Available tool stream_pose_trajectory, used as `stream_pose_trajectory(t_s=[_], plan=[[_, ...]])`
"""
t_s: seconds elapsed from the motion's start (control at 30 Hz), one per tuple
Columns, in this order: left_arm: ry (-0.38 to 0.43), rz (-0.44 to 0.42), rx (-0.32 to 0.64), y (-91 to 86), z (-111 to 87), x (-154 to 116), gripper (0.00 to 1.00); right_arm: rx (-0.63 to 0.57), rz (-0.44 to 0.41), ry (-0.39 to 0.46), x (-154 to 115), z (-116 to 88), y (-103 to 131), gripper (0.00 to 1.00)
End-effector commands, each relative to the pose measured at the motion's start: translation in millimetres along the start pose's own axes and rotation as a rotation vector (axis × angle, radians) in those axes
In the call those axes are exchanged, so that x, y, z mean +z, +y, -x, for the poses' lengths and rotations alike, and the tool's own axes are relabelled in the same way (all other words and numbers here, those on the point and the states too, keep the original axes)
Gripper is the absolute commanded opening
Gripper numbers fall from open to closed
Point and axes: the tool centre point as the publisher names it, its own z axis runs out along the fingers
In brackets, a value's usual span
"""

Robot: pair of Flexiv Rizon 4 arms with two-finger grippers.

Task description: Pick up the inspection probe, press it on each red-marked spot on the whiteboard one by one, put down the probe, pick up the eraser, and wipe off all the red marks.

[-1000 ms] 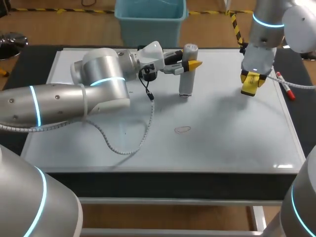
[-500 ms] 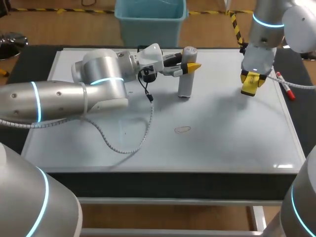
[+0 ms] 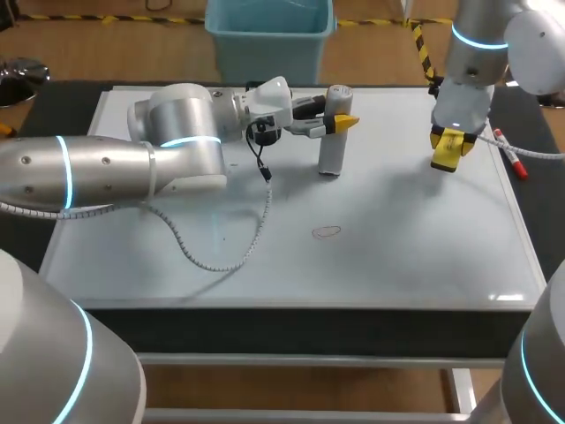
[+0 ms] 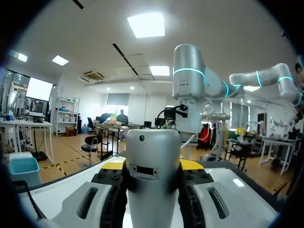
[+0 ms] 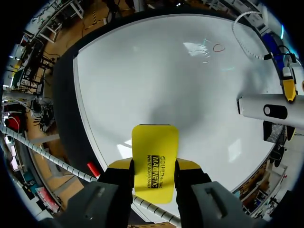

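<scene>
The probe [image 3: 332, 141] stands upright with its foot on the whiteboard [image 3: 397, 256], and my left tool [image 3: 338, 117] is clamped round its upper body. I judge this the pressing step. Next it needs carrying to the red oval [image 3: 327, 232], well apart and nearer me. My right tool [image 5: 154, 167] grips the eraser [image 5: 155, 147]. The left wrist view shows both fingers on the probe but not the oval, which the head view shows.

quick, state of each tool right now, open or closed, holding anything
Left tool: closed on the inspection probe, held upright.
Right tool: closed on the yellow eraser.
</scene>
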Motion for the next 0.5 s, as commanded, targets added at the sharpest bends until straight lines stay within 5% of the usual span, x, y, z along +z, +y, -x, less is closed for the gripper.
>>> stream_pose_trajectory(t_s=[0.03,0.5], plan=[[0.005,0.017,-0.001,0.9,-0.7,-0.5,0.0,-0.002,-0.002,0.003,-0.7,-0.4,-0.6,0.0],[0.016,0.022,-0.005,2.4,-0.7,-1.0,0.0,-0.002,-0.002,0.003,-0.7,-0.4,-0.6,0.0]])
